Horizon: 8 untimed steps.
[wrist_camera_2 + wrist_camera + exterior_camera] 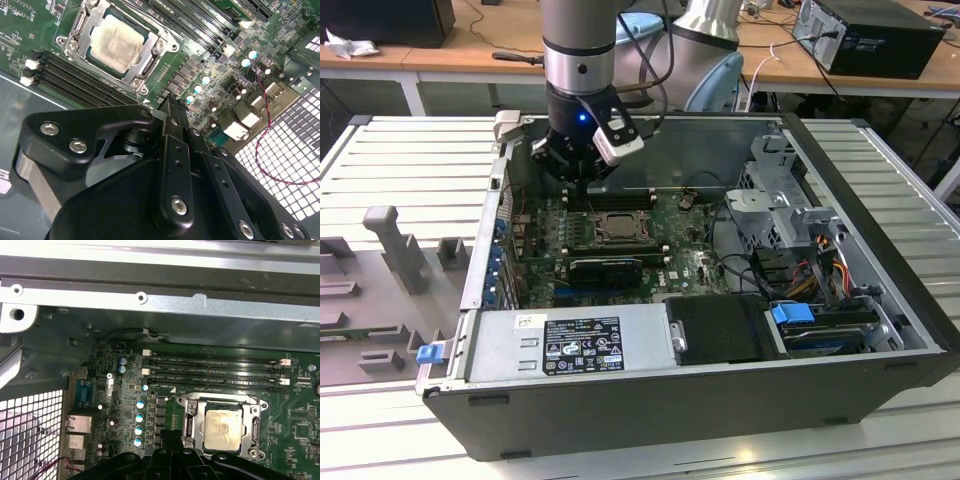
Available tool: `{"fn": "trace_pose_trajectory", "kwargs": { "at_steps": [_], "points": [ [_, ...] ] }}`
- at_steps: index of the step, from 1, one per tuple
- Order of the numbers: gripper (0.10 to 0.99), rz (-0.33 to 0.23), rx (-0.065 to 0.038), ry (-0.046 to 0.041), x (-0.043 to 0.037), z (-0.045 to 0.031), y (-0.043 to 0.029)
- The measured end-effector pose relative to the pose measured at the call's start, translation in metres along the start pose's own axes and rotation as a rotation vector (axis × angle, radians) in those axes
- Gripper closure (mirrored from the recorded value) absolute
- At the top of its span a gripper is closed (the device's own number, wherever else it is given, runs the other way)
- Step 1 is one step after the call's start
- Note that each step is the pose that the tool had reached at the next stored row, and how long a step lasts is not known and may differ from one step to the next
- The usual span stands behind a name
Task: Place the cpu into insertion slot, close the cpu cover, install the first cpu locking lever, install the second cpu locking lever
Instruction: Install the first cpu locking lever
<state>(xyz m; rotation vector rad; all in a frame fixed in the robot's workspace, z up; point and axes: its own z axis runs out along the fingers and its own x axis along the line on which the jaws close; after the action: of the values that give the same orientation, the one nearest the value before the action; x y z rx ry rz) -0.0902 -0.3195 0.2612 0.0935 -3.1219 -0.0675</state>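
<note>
The cpu [117,42] lies flat in the insertion slot [615,228], its pale beige face showing through the window of the cpu cover [152,62]. The silvery cover lies down over it, also seen as cpu [223,429] and cover [192,421]. Thin metal levers lie along the frame's sides; whether they are hooked I cannot tell. My gripper [582,185] hangs above the board just behind the socket, over the memory slots. Its black fingers meet at the tip, so the gripper [169,106] is shut and holds nothing. That tip also shows as the gripper [172,440], a short way off the socket's corner.
Long black memory slots [215,372] run beside the socket. A black card with a heatsink [605,268] sits in front of it. The power supply [570,340], drive cage [775,200], loose cables [820,265] and the case's metal wall [150,310] close in the board.
</note>
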Motion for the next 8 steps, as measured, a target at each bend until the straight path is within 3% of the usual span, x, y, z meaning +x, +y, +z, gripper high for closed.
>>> {"fn": "trace_pose_trajectory", "kwargs": {
  "at_steps": [8],
  "points": [
    [0.980,0.000,-0.001,-0.0001,0.0037,0.0010,0.0002]
  ]
}}
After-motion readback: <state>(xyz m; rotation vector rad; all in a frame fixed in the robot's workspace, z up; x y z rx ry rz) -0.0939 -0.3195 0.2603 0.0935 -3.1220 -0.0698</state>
